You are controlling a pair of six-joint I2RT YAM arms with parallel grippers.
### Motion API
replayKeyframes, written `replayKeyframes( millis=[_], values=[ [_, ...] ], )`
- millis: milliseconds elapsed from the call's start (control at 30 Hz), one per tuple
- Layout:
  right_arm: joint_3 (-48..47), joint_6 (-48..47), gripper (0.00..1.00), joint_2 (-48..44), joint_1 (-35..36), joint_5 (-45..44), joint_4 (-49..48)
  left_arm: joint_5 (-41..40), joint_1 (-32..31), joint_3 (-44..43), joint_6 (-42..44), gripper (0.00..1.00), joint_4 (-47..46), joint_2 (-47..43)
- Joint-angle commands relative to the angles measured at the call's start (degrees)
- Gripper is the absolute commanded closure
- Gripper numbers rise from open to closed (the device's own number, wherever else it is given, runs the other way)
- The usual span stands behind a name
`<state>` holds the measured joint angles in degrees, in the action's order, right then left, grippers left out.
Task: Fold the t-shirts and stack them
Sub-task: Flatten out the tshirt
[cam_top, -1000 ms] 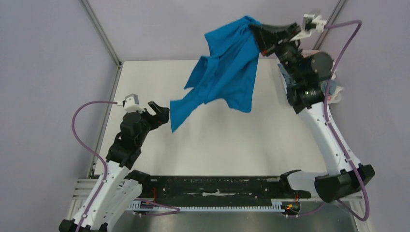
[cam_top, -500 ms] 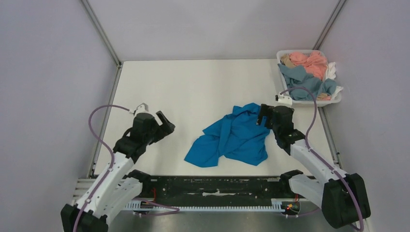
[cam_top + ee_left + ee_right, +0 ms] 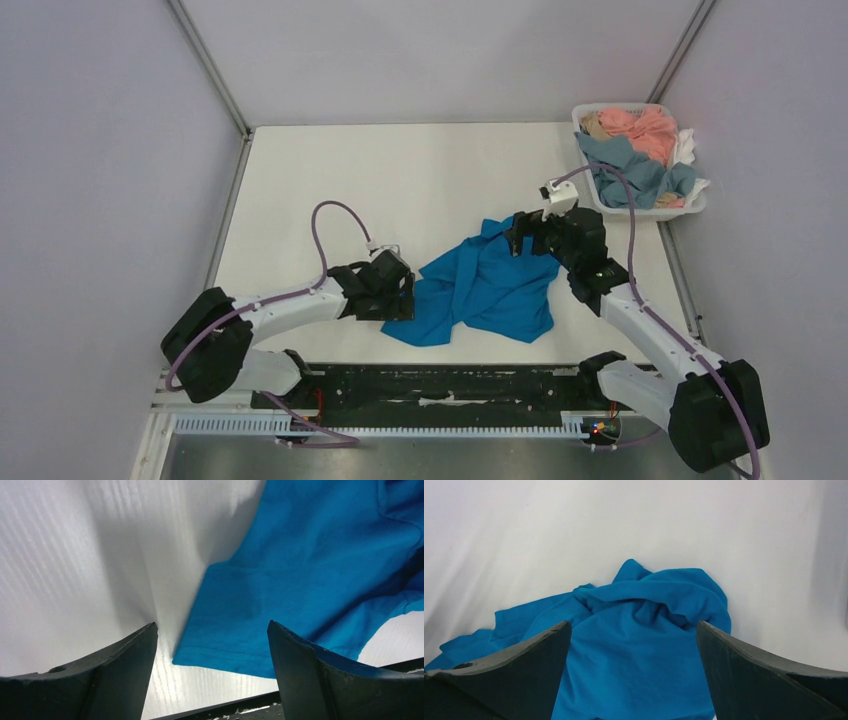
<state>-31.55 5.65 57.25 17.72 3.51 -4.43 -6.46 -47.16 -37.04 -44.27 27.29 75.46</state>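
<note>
A bright blue t-shirt lies crumpled on the white table, near the front middle. My left gripper is low at the shirt's left edge, jaws open. In the left wrist view the shirt's hem corner lies on the table between the two dark fingers. My right gripper hovers over the shirt's far right end, open and holding nothing. In the right wrist view the bunched blue t-shirt fills the gap between the spread jaws.
A white basket at the back right holds more t-shirts, pink and grey-blue. The black front rail runs just below the shirt. White table stretches behind and to the left.
The right gripper let go of the blue t-shirt, which dropped from the air onto the table. The left arm reached right and down to the shirt's left edge.
</note>
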Motion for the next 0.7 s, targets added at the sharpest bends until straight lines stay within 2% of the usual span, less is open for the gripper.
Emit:
replayKeyframes(
  millis=[0, 67, 200, 400, 433, 633, 667],
  values=[
    [-4.7, -5.0, 0.02, 3.7, 2.9, 1.9, -3.0, -0.8, -1.9, -0.8, -0.7, 0.14, -2.6, 4.4],
    [-6.4, -5.9, 0.02, 6.0, 5.4, -1.3, -1.7, 0.5, -2.8, -0.9, -1.2, 0.17, -4.6, 6.6],
    [-13.5, -10.2, 0.02, 13.3, 12.4, -10.3, 3.9, 2.2, -5.8, -1.6, -2.7, 0.32, -7.4, 11.5],
    [-24.5, -6.3, 0.02, 26.2, 20.6, -20.3, 13.8, 0.3, -8.7, -1.4, -6.2, 0.82, -8.5, 16.4],
    [-25.7, -4.8, 0.02, 28.3, 22.0, -22.0, 14.4, -0.1, -8.9, -1.3, -6.7, 0.97, -8.6, 16.7],
    [-35.2, 2.4, 0.02, 39.8, 25.7, -25.7, 21.6, -4.2, -9.1, 0.7, -7.8, 0.98, -8.5, 12.4],
    [-37.1, 2.5, 0.05, 41.5, 25.8, -25.1, 23.2, -4.9, -9.2, 1.0, -7.7, 0.98, -8.5, 11.6]
  ],
)
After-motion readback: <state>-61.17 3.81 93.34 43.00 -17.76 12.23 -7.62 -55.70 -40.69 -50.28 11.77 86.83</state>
